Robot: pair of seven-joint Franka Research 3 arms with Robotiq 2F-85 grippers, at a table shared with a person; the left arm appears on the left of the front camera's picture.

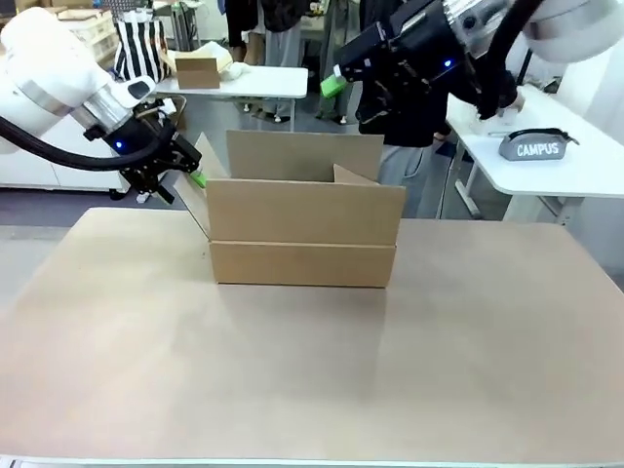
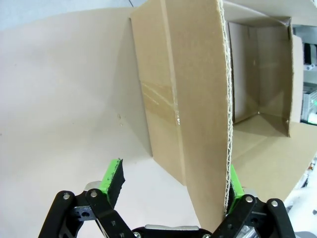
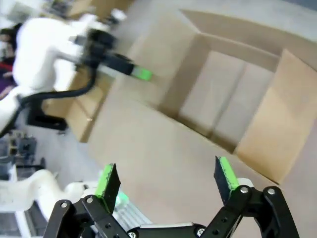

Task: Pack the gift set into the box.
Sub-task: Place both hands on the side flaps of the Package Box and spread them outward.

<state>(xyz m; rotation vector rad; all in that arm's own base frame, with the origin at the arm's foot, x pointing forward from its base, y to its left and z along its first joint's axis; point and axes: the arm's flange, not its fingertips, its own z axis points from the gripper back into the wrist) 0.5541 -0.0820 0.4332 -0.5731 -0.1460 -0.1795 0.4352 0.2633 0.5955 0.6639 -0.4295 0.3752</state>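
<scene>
The box [image 1: 302,229] stands open in the middle of the table, its flaps up and its inside bare in the right wrist view [image 3: 233,104]. My left gripper [image 1: 192,175] is at the box's left end. In the left wrist view it [image 2: 173,173] is open and straddles the left flap [image 2: 203,124], whose edge runs close to one green pad [image 2: 235,186]. My right gripper [image 1: 333,86] hangs high above the box's back edge. It [image 3: 166,171] is open with nothing between its fingers and looks down into the box. The gift set is out of view.
The tan tabletop [image 1: 292,370] has free room in front of the box. A white table [image 1: 546,171] at the right carries a grey CAMPUS pouch [image 1: 534,146]. Behind, another white table holds a small carton [image 1: 198,70]. A person in dark clothes [image 1: 405,117] stands beyond the box.
</scene>
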